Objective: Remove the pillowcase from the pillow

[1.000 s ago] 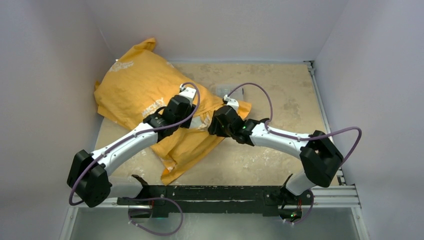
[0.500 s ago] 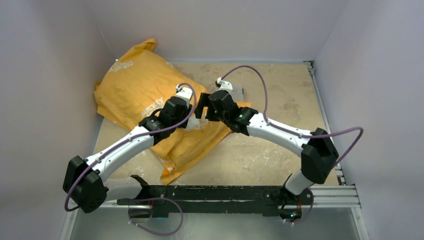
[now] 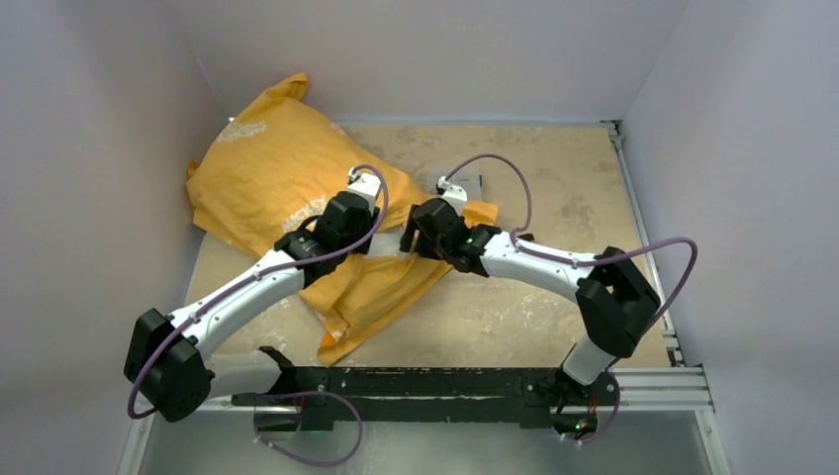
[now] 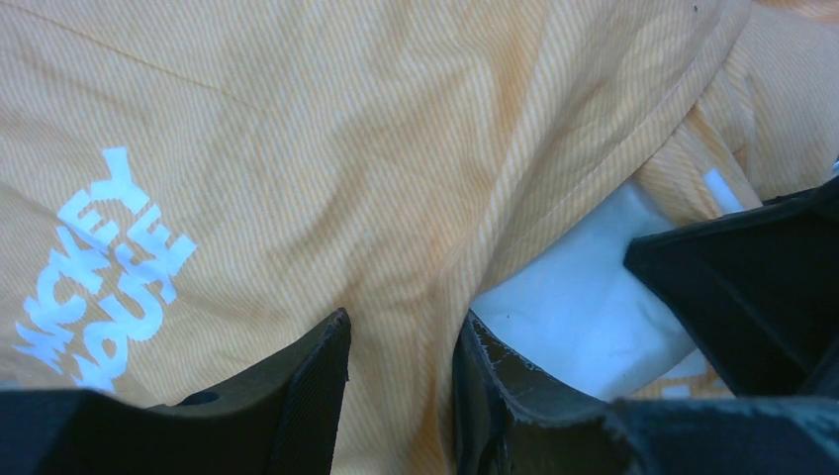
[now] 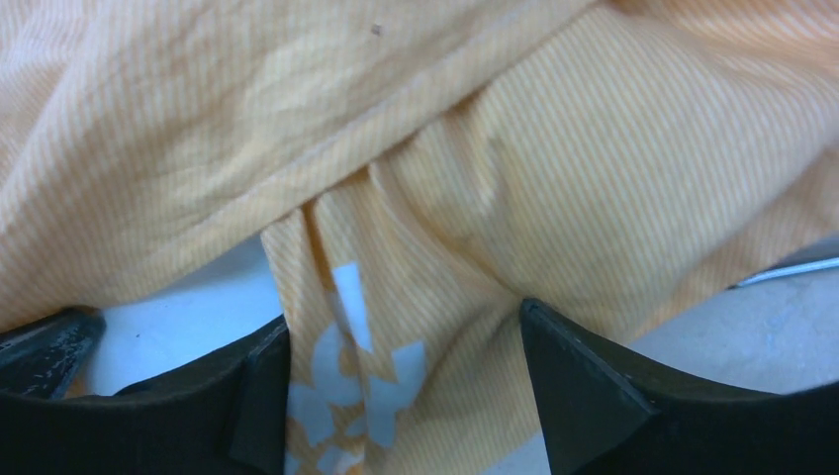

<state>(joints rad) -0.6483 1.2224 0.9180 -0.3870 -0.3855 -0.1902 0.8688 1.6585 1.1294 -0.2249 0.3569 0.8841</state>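
Note:
The orange pillowcase (image 3: 267, 168) lies at the back left of the table, bulging with the pillow inside, and a flat flap runs to the front. My left gripper (image 3: 368, 240) is shut on a fold of the pillowcase (image 4: 297, 148) at its opening. The white pillow (image 4: 574, 307) shows just right of that fold. My right gripper (image 3: 408, 237) faces the left one, almost touching it. Its jaws (image 5: 406, 346) are wide open and straddle a bunch of orange pillowcase (image 5: 594, 148) with white print. A strip of the pillow (image 5: 188, 317) shows at the left.
The tan tabletop (image 3: 554, 198) is walled in by grey panels at the left, back and right. A metal rail (image 3: 633, 208) runs along the right edge. A black bar (image 3: 416, 381) crosses the front by the arm bases. A small grey object (image 3: 467, 183) lies behind the right wrist.
The right gripper lifted and swung left toward the left gripper, then dropped back down onto the fabric with its jaws open. The left arm drew back slightly and has since held still.

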